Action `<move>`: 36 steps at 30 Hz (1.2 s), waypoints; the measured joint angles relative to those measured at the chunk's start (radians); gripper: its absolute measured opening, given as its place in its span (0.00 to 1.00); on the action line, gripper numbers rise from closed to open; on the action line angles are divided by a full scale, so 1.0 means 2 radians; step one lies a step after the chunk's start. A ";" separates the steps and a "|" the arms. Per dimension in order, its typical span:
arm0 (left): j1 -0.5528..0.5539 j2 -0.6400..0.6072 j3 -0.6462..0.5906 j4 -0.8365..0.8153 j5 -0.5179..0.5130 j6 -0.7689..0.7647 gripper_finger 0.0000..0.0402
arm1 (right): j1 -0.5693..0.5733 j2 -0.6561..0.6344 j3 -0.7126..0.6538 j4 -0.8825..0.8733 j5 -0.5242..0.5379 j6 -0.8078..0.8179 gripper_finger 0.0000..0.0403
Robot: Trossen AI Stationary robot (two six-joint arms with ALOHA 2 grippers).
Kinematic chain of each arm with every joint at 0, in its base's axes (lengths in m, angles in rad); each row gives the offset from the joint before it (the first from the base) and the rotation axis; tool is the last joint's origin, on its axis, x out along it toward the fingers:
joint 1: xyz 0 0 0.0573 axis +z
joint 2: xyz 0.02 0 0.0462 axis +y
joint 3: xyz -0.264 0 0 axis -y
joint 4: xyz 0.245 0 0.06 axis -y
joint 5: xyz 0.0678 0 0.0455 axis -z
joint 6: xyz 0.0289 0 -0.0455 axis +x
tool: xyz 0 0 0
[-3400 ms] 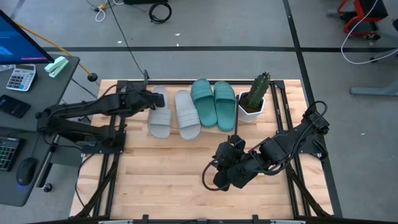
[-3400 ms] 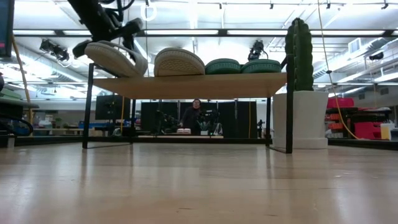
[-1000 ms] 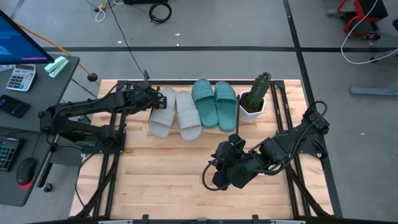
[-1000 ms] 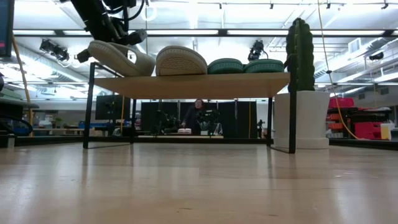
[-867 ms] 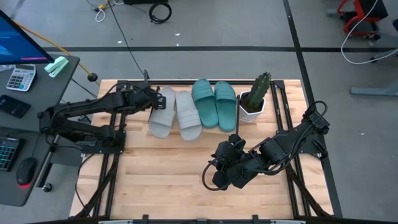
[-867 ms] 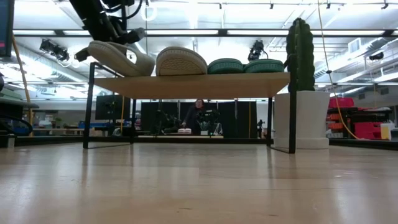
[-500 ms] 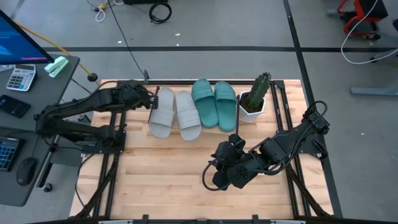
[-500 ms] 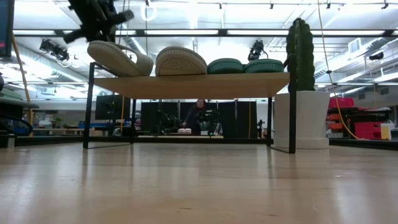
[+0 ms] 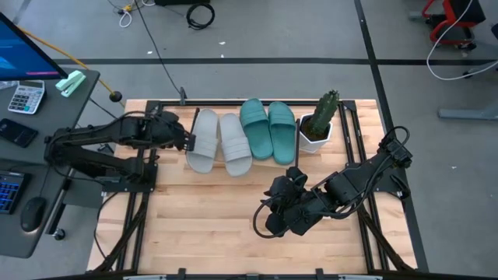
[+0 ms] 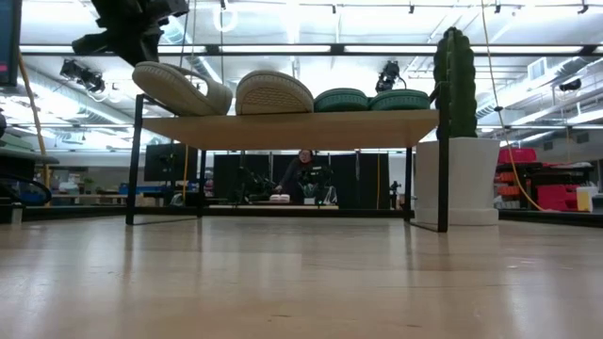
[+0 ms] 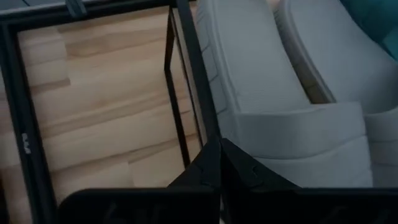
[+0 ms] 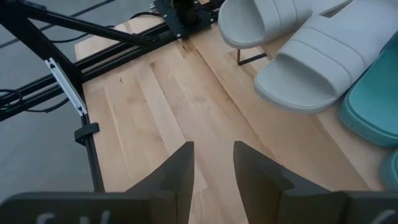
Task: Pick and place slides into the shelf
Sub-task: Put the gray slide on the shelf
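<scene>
Bright, even overhead light from ceiling strip lights [image 10: 283,47] in the low view; soft shadows; left wrist view is blurred up close.

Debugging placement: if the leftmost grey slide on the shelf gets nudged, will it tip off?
Probably prone to it: the leftmost grey slide overhangs the shelf edge and sits tilted in the low view. Its ribbed sole likely resists sliding. Looks like moulded rubber, so likely light and somewhat flexible.

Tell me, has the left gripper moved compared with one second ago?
Yes. In the high view the left gripper has moved towards the front, along the outer grey slide's left edge. It is shut and empty.
</scene>
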 joint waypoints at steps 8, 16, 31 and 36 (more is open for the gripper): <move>-0.038 0.010 0.000 0.008 -0.001 -0.024 0.01 | 0.000 0.000 0.000 0.000 0.011 0.000 0.29; -0.047 0.050 0.000 0.015 -0.002 -0.023 0.02 | 0.000 0.000 0.000 0.000 0.011 0.000 0.29; -0.047 0.058 0.000 0.027 -0.024 -0.009 0.02 | 0.003 0.000 0.000 0.000 0.011 0.003 0.29; -0.047 0.034 0.000 0.023 -0.033 -0.009 0.04 | 0.002 0.000 0.000 -0.011 0.016 0.001 0.29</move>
